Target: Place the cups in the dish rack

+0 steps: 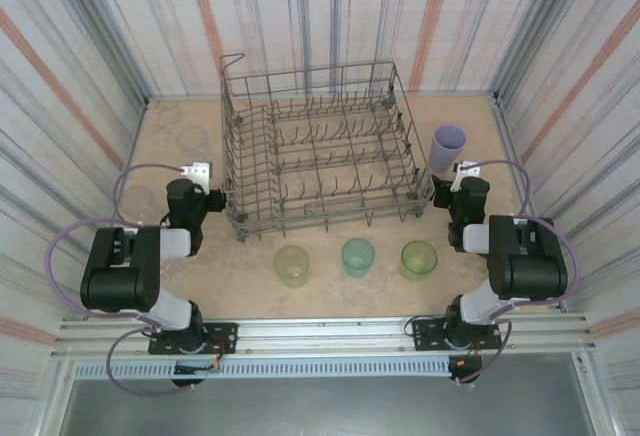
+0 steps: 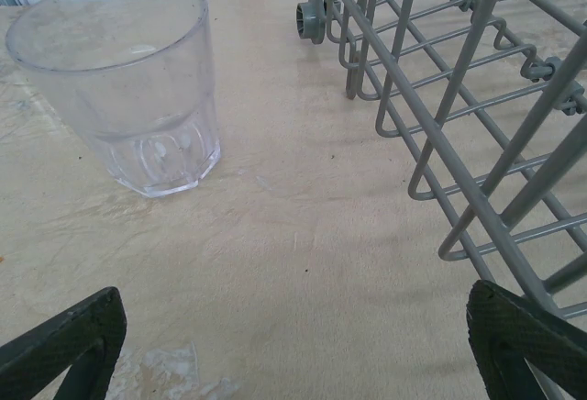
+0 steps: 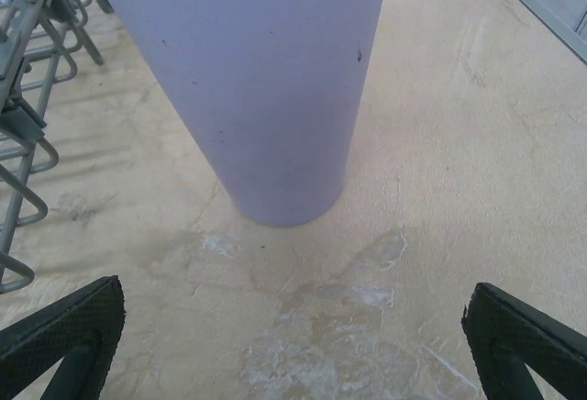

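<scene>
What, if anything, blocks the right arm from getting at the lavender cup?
Probably nothing, yes: the right gripper is open, the lavender cup stands upright straight ahead, bare table between, dish rack off to one side.

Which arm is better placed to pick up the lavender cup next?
Right: the right gripper, open, faces the lavender cup, upright just ahead; the left gripper faces a clear cup instead.

Beige table [image 1: 240, 281], scuffed w/ pale patches; striped walls [image 1: 330, 16] on 3 sides; metal rail [image 1: 330, 331] at near edge.
</scene>
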`<move>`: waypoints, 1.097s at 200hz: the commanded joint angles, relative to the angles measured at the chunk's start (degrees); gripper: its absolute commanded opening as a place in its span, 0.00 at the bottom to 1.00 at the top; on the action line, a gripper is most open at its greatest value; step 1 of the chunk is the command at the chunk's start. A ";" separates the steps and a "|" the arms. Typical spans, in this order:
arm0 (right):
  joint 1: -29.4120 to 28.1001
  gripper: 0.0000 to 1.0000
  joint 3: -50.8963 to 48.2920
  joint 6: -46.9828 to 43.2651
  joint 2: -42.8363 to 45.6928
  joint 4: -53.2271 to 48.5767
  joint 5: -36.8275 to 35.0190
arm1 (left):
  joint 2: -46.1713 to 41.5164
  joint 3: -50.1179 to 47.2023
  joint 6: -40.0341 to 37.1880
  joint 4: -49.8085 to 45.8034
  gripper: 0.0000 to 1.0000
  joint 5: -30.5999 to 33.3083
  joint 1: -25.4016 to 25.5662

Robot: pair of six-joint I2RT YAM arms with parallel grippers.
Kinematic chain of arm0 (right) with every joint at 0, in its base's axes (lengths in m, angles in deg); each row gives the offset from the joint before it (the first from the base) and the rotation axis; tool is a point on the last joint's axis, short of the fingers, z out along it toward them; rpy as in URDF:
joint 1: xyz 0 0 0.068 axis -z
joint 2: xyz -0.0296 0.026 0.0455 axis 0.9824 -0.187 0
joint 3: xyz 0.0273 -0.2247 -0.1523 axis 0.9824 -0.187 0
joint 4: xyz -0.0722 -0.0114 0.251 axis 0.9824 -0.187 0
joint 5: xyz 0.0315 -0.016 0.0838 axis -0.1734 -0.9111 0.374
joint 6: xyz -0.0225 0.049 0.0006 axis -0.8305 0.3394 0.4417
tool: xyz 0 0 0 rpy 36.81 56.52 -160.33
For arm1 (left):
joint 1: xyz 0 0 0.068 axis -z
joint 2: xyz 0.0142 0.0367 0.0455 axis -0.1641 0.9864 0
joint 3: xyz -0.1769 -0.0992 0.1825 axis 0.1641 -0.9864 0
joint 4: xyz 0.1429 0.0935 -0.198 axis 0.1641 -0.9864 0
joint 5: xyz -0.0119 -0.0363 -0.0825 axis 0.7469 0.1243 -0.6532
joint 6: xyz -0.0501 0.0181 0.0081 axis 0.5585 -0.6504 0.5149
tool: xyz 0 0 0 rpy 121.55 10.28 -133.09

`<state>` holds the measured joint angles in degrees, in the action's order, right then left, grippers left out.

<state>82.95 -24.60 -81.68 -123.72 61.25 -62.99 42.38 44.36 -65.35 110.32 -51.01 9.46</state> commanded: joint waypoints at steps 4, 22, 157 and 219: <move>-1.13 0.99 0.81 -0.55 0.02 -0.13 2.19 | 0.39 1.03 -0.70 -0.10 0.99 -0.60 0.46; -1.13 0.99 0.81 -0.48 0.04 -0.11 2.22 | 0.43 1.03 -0.78 -0.15 0.99 -0.49 0.52; -0.65 0.99 0.80 -0.20 -0.04 -0.13 3.13 | 0.34 1.05 -0.27 -0.19 0.99 -2.21 -0.23; -0.69 0.99 0.98 1.87 2.19 -2.04 -1.67 | -1.80 2.40 0.48 -4.06 0.99 1.47 0.14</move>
<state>82.95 -24.60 -81.44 -123.58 60.79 -63.45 42.36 44.60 -65.31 109.67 -51.06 9.39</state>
